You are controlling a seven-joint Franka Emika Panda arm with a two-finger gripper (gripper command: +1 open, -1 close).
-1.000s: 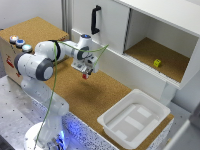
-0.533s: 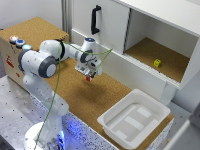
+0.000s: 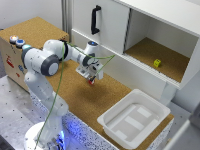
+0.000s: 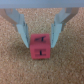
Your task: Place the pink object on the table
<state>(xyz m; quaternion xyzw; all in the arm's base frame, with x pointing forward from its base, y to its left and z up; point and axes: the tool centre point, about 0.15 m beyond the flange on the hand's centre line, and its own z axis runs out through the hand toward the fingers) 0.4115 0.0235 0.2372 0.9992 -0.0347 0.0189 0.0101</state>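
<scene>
Brown speckled cork covers the table (image 3: 75, 92), with a white cabinet (image 3: 150, 30) along its far edge and a white plastic tub (image 3: 134, 119) toward the exterior view's right. Above the cork, the gripper (image 3: 91, 79) points downward, its fingers (image 4: 21, 31) pinching the pink object (image 4: 39, 46) from both sides. In the wrist view the block sits low against the cork; contact with it cannot be judged. A small yellow cube (image 3: 157, 63) lies inside the open cabinet

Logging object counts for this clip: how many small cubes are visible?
2. The pink object sits between the hand's fingers, low over the table. A yellow cube sits inside the open cabinet. Others may be hidden.
</scene>
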